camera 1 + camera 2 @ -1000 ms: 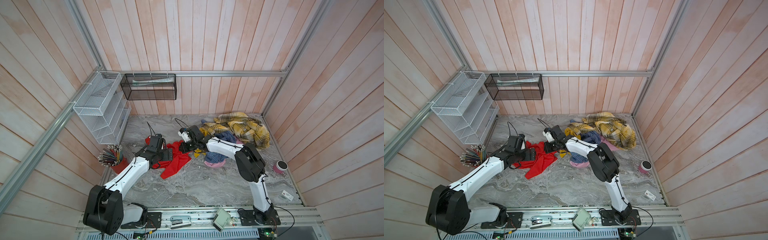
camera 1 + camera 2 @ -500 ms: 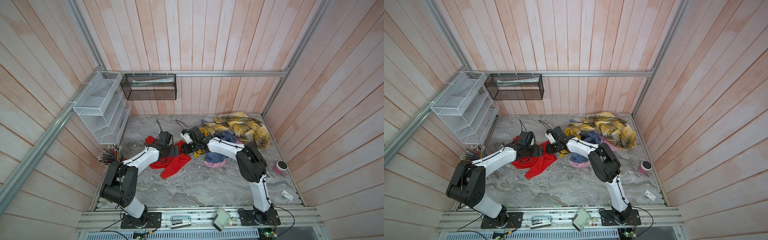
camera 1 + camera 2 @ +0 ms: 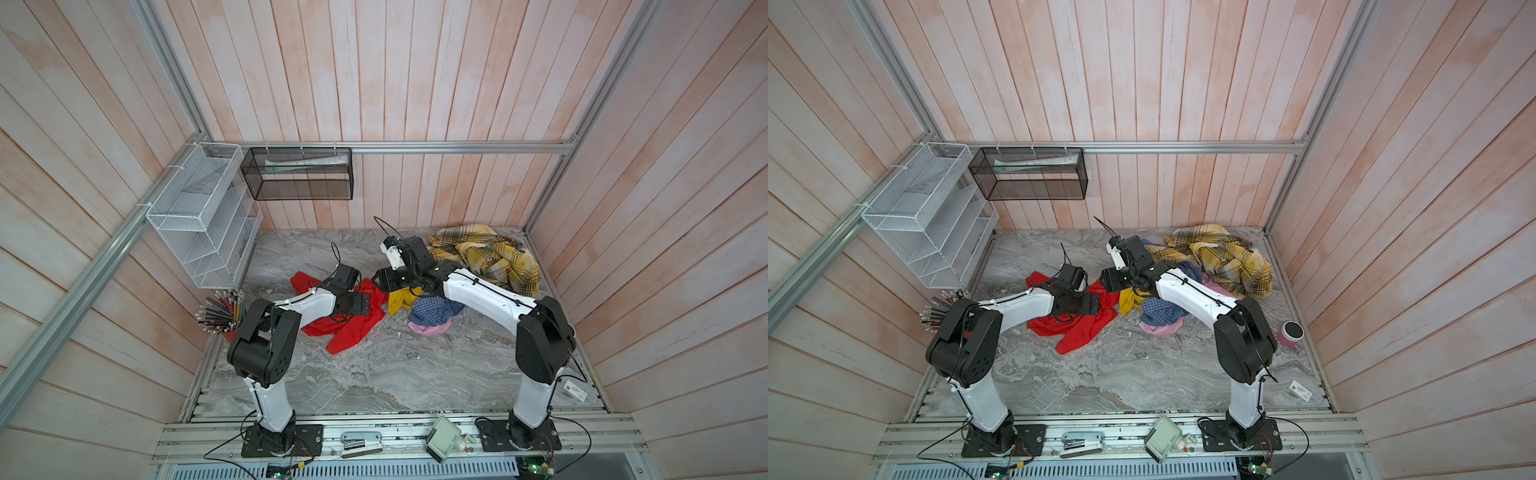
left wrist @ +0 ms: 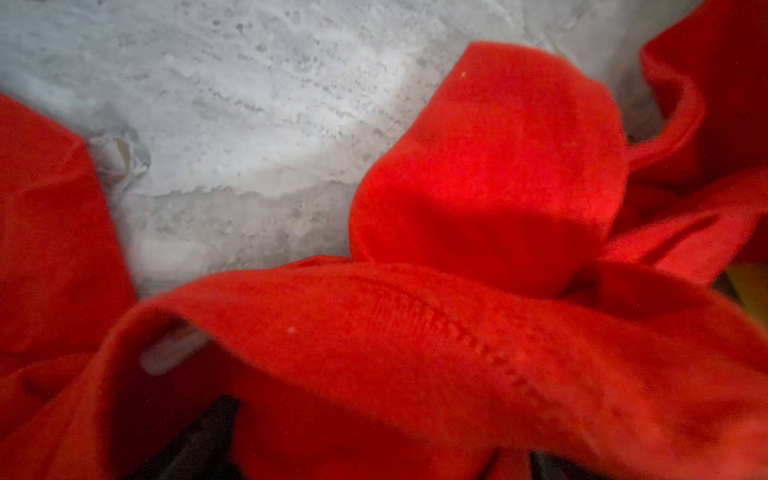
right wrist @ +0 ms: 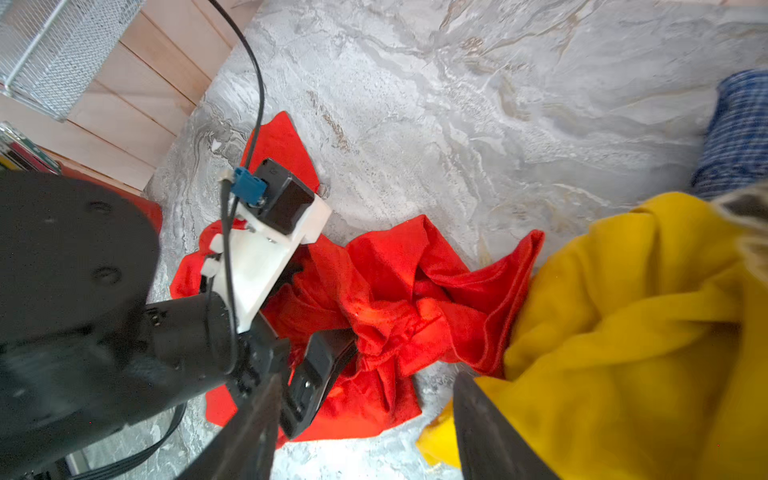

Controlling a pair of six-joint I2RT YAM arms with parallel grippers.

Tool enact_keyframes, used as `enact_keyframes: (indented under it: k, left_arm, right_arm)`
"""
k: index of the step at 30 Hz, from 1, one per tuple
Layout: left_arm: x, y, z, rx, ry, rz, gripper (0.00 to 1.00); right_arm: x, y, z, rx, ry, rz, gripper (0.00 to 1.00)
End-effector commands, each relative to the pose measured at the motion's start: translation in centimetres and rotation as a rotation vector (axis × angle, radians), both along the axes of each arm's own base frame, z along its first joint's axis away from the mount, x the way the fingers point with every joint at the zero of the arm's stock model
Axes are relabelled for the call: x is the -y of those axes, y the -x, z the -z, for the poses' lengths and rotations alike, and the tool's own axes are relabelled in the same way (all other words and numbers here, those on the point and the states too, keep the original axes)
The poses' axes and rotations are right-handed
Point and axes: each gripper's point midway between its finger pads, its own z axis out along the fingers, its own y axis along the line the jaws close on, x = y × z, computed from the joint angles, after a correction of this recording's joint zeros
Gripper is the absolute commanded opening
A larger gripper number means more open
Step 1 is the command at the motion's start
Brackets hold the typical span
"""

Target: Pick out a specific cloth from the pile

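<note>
place: robot lab cell | signs: plank walls [image 3: 374, 83], aluminium frame [image 3: 457, 146], marble-look tabletop [image 3: 374, 374], cabled mounting rail [image 3: 395, 436]

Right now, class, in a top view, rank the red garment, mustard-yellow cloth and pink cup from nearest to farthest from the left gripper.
1. Red garment: directly beneath the left gripper.
2. Mustard-yellow cloth: just to its right.
3. Pink cup: far right, near the wall.

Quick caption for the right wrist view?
Open right gripper hangs over the red cloth, left gripper low over it, mustard-yellow cloth alongside.
</note>
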Motion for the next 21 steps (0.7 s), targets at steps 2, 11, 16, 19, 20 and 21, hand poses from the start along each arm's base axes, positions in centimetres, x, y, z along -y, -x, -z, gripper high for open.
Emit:
enact_keyframes:
  k: [2,11,16,19,20,21]
  left_arm:
    - [-1.9,1.4,3.5,-0.118,-0.118,-0.055,0.82]
    - [-6.8,-0.2,1.0,-0.042,-0.055,-0.215,0.00]
    - [-9.7,-3.9,-5.4,0.121,-0.016,-0.267,0.00]
    - [-11.2,-6.1,-10.4,0.242,0.012,-0.305,0.00]
    - [-11.8,-6.8,-12.1,0.283,0.023,-0.322,0.00]
    - [-12.3,-7.4,-13.7,0.319,0.032,-0.336,0.00]
  right_arm:
    - [3.4,-0.8,-0.7,0.029,0.028,0.077,0.66]
    - [8.8,-1.2,-3.3,0.104,0.026,0.187,0.66]
    - [10.0,-0.7,-5.4,0.167,0.001,0.208,0.66]
    - [11.1,-0.7,-6.4,0.198,-0.018,0.235,0.66]
    - [11.6,-0.6,-6.6,0.203,-0.020,0.244,0.66]
    - [12.1,-0.6,-6.6,0.206,-0.018,0.254,0.66]
